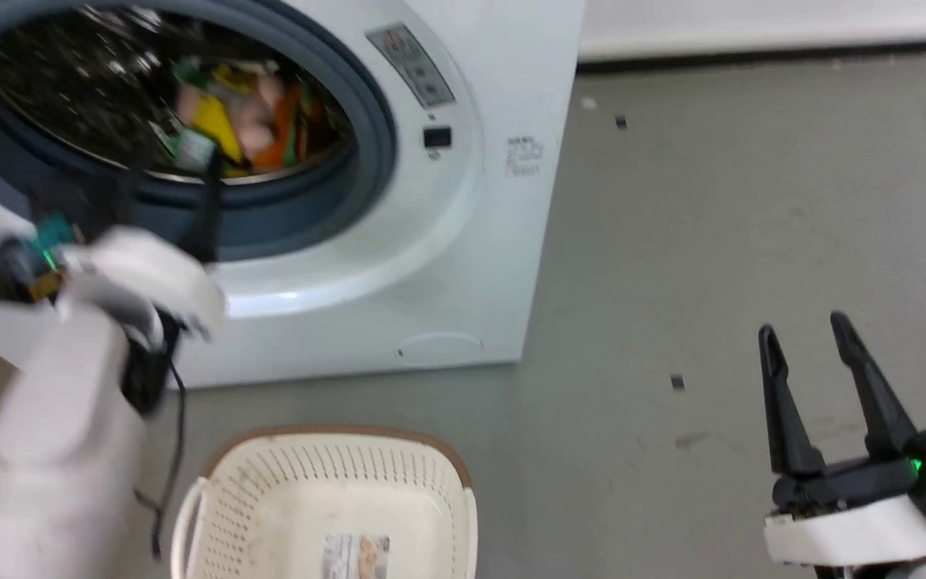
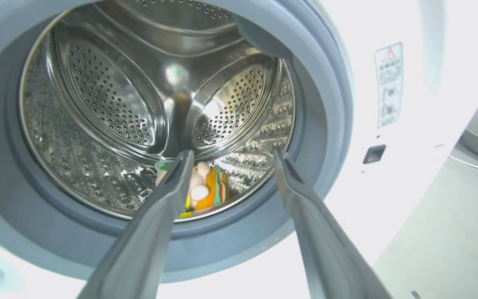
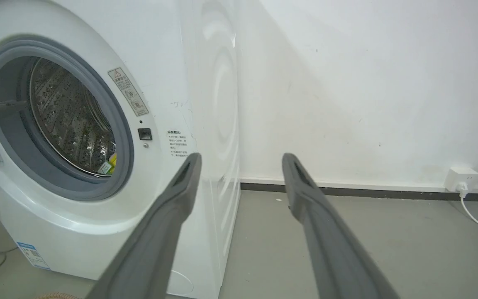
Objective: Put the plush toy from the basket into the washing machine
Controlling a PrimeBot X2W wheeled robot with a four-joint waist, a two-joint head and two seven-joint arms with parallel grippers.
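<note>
The plush toy [image 2: 203, 189], a soft yellow, orange, pink and green bundle, lies at the bottom of the steel drum [image 2: 110, 95] inside the washing machine [image 1: 447, 265]. The left gripper [image 2: 232, 157] points into that drum, its fingers released and holding nothing. The basket [image 1: 310, 482] sits on the floor [image 1: 712, 241] just before the machine, while the right gripper [image 1: 805, 326] hangs well apart to the right, fingers likewise spread and bare.
</note>
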